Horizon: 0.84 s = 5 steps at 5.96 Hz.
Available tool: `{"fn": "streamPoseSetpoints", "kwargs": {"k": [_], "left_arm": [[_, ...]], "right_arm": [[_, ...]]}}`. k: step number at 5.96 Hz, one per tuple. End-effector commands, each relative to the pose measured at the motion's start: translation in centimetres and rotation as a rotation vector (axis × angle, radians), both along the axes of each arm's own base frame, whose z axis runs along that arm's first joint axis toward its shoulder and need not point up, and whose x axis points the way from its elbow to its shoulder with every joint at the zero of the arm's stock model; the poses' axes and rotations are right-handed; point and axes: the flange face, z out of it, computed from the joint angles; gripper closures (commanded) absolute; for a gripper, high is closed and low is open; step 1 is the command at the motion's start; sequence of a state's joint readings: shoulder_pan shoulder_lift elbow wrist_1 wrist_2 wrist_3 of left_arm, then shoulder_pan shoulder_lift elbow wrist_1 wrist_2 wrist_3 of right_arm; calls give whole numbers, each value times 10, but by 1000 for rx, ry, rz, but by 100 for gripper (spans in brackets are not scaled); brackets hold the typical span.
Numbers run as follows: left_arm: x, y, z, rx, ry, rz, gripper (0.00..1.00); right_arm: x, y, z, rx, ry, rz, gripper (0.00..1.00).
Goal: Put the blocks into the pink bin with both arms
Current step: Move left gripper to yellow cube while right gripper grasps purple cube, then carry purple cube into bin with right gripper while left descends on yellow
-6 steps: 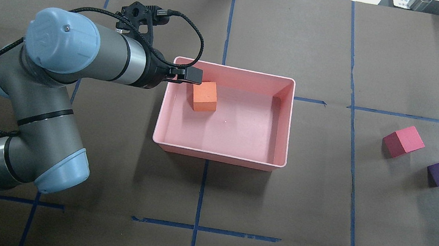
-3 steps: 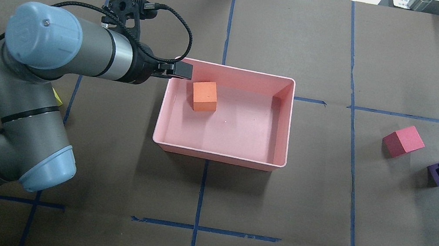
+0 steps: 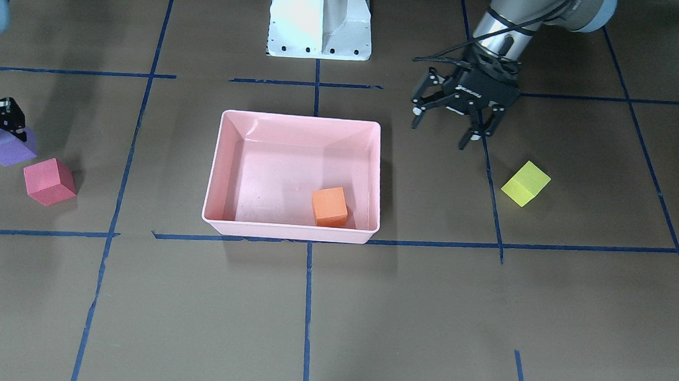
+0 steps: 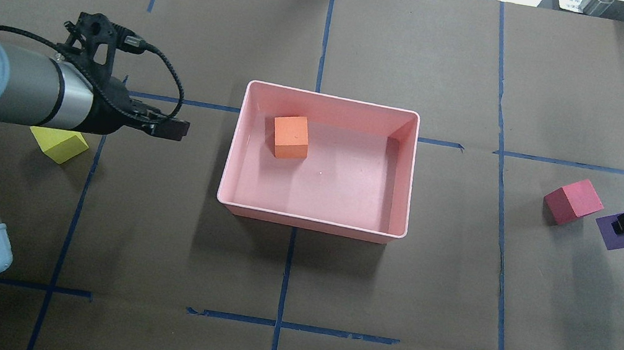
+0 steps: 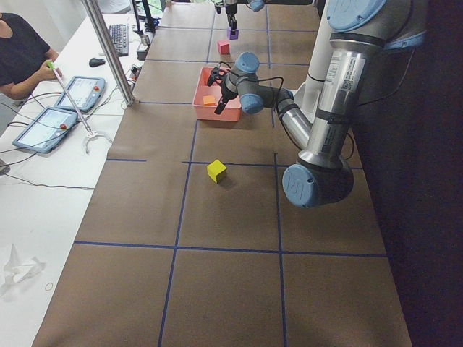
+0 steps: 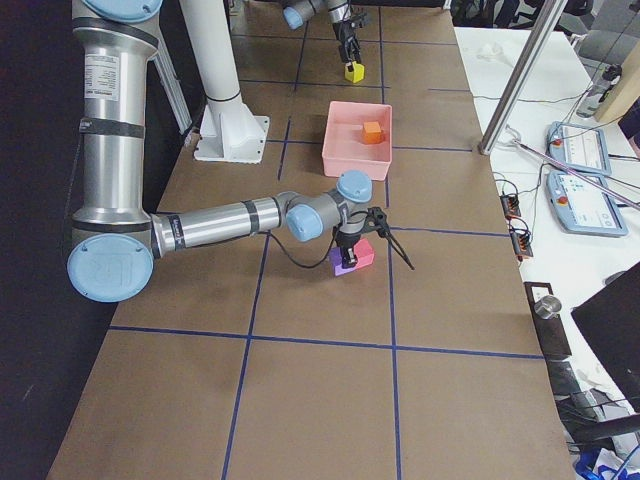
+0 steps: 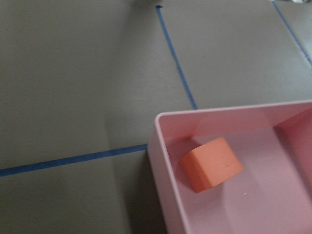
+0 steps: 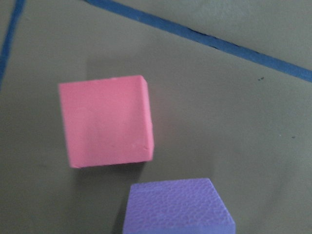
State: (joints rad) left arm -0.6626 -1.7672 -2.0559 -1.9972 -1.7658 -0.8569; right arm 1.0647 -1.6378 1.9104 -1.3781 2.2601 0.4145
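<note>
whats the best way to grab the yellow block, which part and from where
Take the yellow block across two opposite side faces, coming straight down from above. It sits flat on the table with nothing touching it, but turned askew to the blue tape lines, so the open left gripper would likely need to rotate to square up with two faces.

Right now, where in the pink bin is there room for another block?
The pink bin is bare from the orange block to the wall on the robot's right, and along the near wall. Only the far left corner, by that block, is crowded.
</note>
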Motion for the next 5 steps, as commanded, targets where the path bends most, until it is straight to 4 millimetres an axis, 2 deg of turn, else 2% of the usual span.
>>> {"fn": "streamPoseSetpoints", "kwargs": {"k": [1,2,3,4,5], "left_arm": [[-54,1,59,79,-138,108,1],[-79,-4,82,129,-200,170,1],[-88,-11,93,197,-250,215,1],[-95,-24,113,244,-301,269,1],[-105,-38,129,250,-306,319,1]], "right_arm": [[-1,2,-137,-66,-94,140,97],[-37,-5,-197,-162,-175,201,97],[-106,7,-264,-268,-234,235,97],[-165,22,-296,-293,-229,289,97],[-224,33,-313,-311,-208,340,96]]}}
